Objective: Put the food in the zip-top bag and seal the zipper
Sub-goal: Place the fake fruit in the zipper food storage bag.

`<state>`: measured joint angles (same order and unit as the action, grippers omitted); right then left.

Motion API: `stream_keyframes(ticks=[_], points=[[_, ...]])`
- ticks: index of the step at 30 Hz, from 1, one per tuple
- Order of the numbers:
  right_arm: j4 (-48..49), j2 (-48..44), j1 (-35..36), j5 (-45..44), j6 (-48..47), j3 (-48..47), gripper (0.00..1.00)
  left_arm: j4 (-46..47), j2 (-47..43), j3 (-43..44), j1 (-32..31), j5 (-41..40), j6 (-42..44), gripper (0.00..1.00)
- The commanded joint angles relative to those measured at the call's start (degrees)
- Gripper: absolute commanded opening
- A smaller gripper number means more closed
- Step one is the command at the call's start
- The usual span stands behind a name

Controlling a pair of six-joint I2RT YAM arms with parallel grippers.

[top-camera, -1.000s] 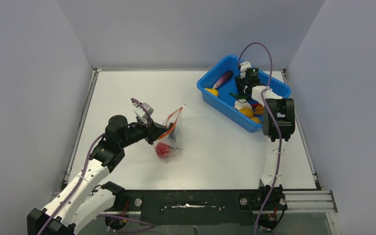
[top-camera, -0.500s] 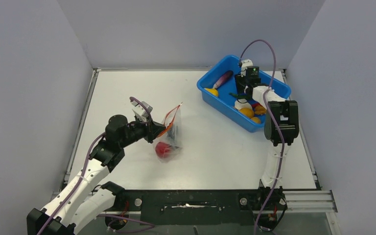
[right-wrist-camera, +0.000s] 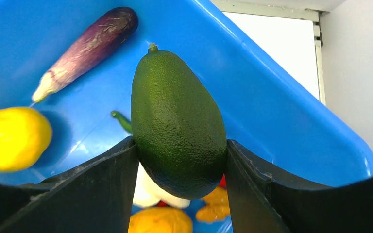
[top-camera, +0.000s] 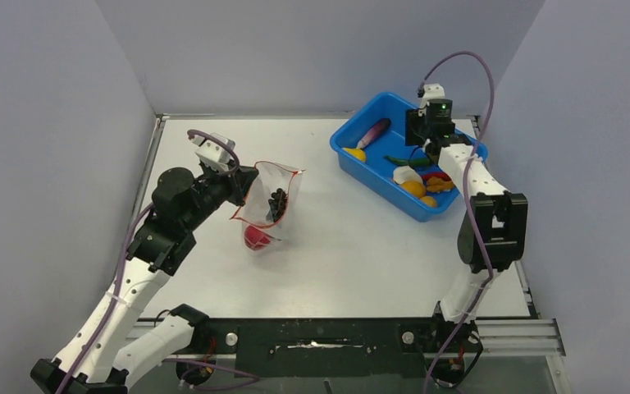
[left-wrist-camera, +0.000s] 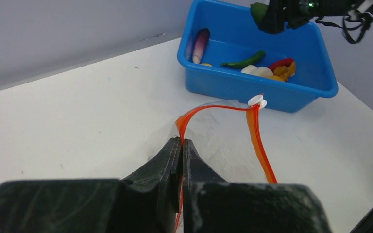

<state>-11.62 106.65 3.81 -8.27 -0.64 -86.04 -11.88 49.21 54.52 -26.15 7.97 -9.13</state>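
Note:
My left gripper [top-camera: 242, 182] [left-wrist-camera: 181, 141] is shut on the red-orange zipper [left-wrist-camera: 259, 141] edge of the clear zip-top bag [top-camera: 267, 205] and holds its mouth up and open above the table. A red ball [top-camera: 253, 238] and dark grapes [top-camera: 277, 199] lie inside the bag. My right gripper [top-camera: 423, 139] [right-wrist-camera: 178, 160] is shut on a dark green avocado [right-wrist-camera: 177, 127], raised over the blue tub [top-camera: 361, 164]. In the tub lie a purple eggplant [right-wrist-camera: 85, 46], a yellow piece [right-wrist-camera: 12, 138], a green pepper [top-camera: 402, 160], and white and orange pieces.
The blue tub [left-wrist-camera: 252, 87] stands at the table's back right, near the right wall. Grey walls close in the left, back and right sides. A white slider tab [left-wrist-camera: 256, 100] sits on the zipper's far end.
My left gripper has lifted the bag up and back-left, pulling its mouth open. My right gripper has risen out of the tub holding the avocado.

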Motion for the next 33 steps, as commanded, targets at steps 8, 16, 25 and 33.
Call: stream_keyframes(ticks=[8, 16, 25, 33], points=[[-4.4, -23.4, 2.4, 6.5, 11.1, 12.5, 0.34, 1.3, 5.7, 1.9, -0.9, -2.5, 1.1, 0.00], [-5.1, -37.1, 6.0, 12.6, 18.0, 21.1, 0.34, 5.3, 8.3, -1.9, -2.3, 1.6, -4.5, 0.00], [-2.6, -46.0, 16.3, 17.8, 28.3, 26.7, 0.33, 9.0, 6.6, -5.1, -2.5, 3.7, -9.3, 0.00], [-1.3, -50.0, 24.8, 19.0, 35.8, 27.6, 0.33, 14.4, 4.8, -9.1, -2.6, 7.1, -16.3, 0.00]])
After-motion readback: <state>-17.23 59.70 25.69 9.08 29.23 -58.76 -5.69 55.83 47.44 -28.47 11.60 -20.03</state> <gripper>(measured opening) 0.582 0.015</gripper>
